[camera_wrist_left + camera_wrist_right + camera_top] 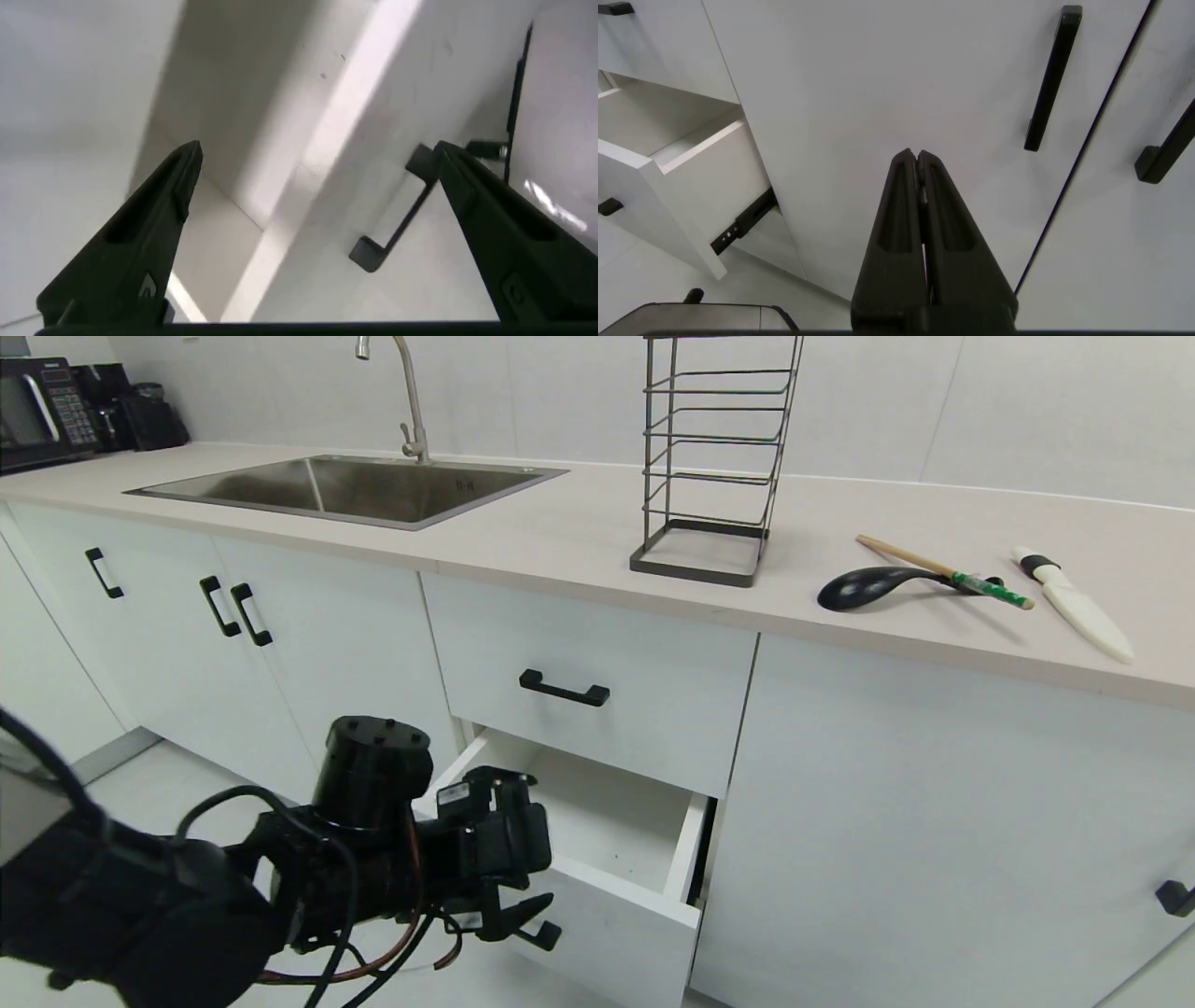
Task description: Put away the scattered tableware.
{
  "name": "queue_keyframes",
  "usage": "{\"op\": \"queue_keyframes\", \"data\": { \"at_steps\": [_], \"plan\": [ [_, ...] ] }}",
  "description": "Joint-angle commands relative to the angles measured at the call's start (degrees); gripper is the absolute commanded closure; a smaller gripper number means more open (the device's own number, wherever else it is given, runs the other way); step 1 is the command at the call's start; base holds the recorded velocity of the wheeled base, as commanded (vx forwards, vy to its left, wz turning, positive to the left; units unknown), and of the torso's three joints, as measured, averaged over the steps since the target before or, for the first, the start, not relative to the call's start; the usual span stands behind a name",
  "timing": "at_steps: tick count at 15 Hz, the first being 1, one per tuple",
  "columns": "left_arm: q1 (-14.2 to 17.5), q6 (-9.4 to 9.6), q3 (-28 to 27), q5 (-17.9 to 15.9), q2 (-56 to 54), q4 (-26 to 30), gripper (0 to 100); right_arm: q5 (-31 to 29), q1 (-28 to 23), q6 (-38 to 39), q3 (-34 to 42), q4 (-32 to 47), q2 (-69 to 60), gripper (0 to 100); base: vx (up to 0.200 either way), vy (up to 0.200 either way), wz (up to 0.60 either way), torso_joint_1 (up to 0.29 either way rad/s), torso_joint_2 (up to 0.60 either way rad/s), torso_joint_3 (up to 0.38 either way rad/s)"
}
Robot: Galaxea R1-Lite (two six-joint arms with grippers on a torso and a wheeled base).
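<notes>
Tableware lay scattered on the countertop point(560, 537), right of the wire rack point(714, 457): a black spoon point(868, 586), chopsticks point(943, 569) crossing its handle, and a white knife point(1074, 602) just beside them. We held our left gripper point(313, 233) spread wide and empty near the open lower drawer point(686, 845) and its front handle point(392, 224). Our right gripper point(918, 163) was pressed closed on nothing, facing white cabinet doors point(878, 84).
</notes>
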Motion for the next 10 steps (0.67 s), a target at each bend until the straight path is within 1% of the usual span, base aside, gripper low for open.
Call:
{"op": "queue_keyframes", "data": {
  "at_steps": [1, 2, 3, 4, 5, 6, 7, 8, 9, 10],
  "plan": [
    [0.7, -11.04, 0.6, 0.0, -16.3, 4.0, 0, 0.0, 0.0, 0.0, 0.0, 0.0, 0.0, 100, 0.0, 0.0, 0.0, 0.0, 0.0, 0.0],
    [2.1, -16.57, 0.6, 0.4, -19.2, 5.9, 0, 0.0, -0.1, 0.0, 0.0, 0.0, 0.0, 100, 0.0, 0.0, 0.0, 0.0, 0.0, 0.0],
    [5.5, -23.6, 0.2, 0.7, -21.2, 6.8, 0, 0.0, 0.0, 0.0, 0.0, 0.0, 0.0, 100, 0.0, 0.0, 0.0, 0.0, 0.0, 0.0],
    [9.0, -28.96, -0.1, 0.6, -21.6, 7.7, 0, 0.0, -0.1, 0.0, 0.0, 0.0, 0.0, 100, 0.0, 0.0, 0.0, 0.0, 0.0, 0.0],
    [12.3, -33.36, -0.2, 0.4, -21.2, 9.0, 0, 0.0, 0.0, 0.0, 0.0, 0.0, 0.0, 100, 0.0, 0.0, 0.0, 0.0, 0.0, 0.0],
    [14.9, -36.88, -1.2, 0.3, -19.8, 11.3, 0, 0.0, 0.0, 0.0, 0.0, 0.0, 0.0, 100, 0.0, 0.0, 0.0, 0.0, 0.0, 0.0],
    [15.7, -38.72, -1.6, 0.1, -18.7, 12.6, 0, 0.0, -0.1, 0.1, -0.1, 0.0, 0.0, 100, 0.0, 0.0, 0.0, 0.0, 0.0, 0.0],
    [16.1, -43.55, -3.1, 0.1, -16.0, 14.9, 0, 0.0, -0.1, 0.0, -0.1, 0.0, 0.0, 100, 0.0, 0.0, 0.0, 0.0, 0.0, 0.0],
    [15.5, -47.95, -4.1, 0.0, -13.6, 15.9, 0, 0.0, -0.1, 0.1, -0.1, 0.0, 0.0, 100, 0.0, 0.0, 0.0, 0.0, 0.0, 0.0],
    [15.3, -50.15, -4.4, -0.2, -12.7, 16.3, 0, 0.0, 0.0, 0.0, 0.0, 0.0, 0.0, 100, 0.0, 0.0, 0.0, 0.0, 0.0, 0.0]
  ]
}}
